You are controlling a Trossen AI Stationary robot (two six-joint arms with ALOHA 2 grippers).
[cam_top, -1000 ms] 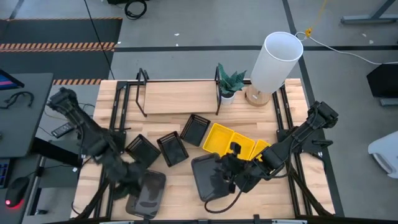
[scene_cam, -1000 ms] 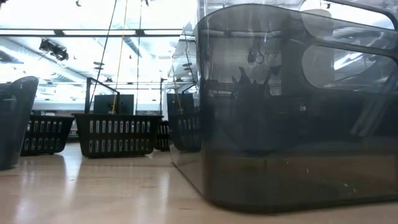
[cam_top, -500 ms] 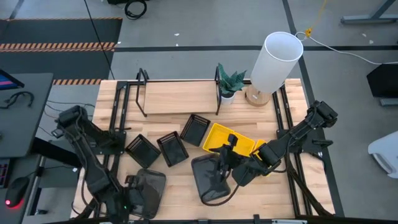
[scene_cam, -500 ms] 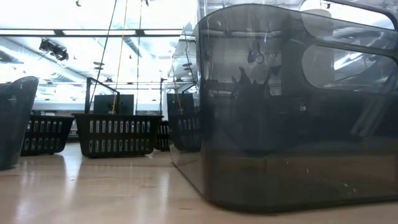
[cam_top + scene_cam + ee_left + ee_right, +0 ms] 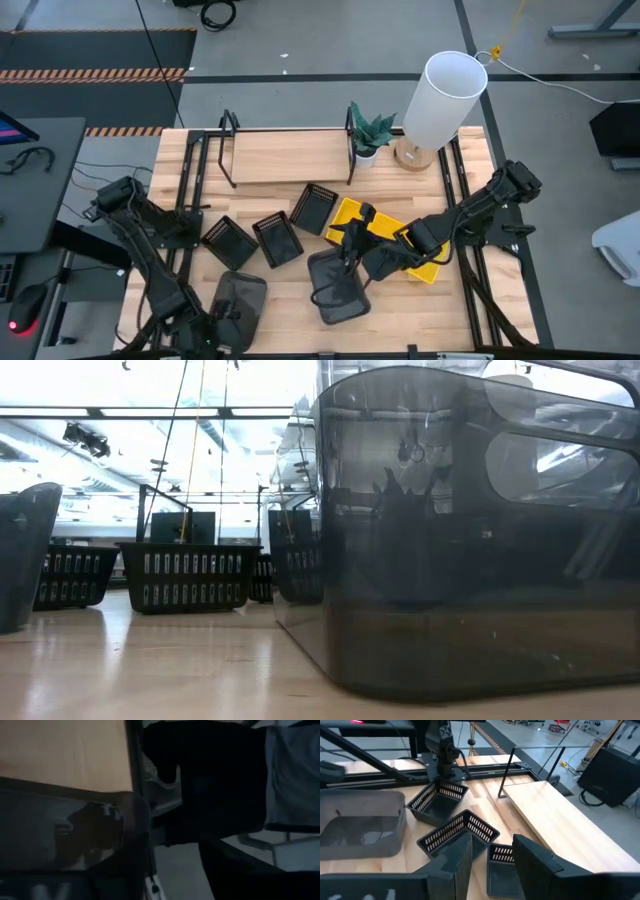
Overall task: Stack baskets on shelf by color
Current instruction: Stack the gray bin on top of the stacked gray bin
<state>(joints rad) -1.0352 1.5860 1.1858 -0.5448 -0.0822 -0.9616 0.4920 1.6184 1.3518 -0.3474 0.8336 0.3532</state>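
The right arm reaches in from the worktop's right edge, stretched low and slanting toward the middle, its wrist over the yellow baskets. The right gripper hangs above the far rim of a dark grey basket near the front edge; in the right wrist view its jaws stand apart with nothing between them. The left arm is folded back along the left edge, elbow out, its forearm running toward the front corner, where the left gripper sits at a second dark grey basket; I cannot tell how its jaws stand. Three black slatted baskets lie in a loose row between the arms. The shelf stands bare at the back of the worktop, the nearest black basket close by its front edge.
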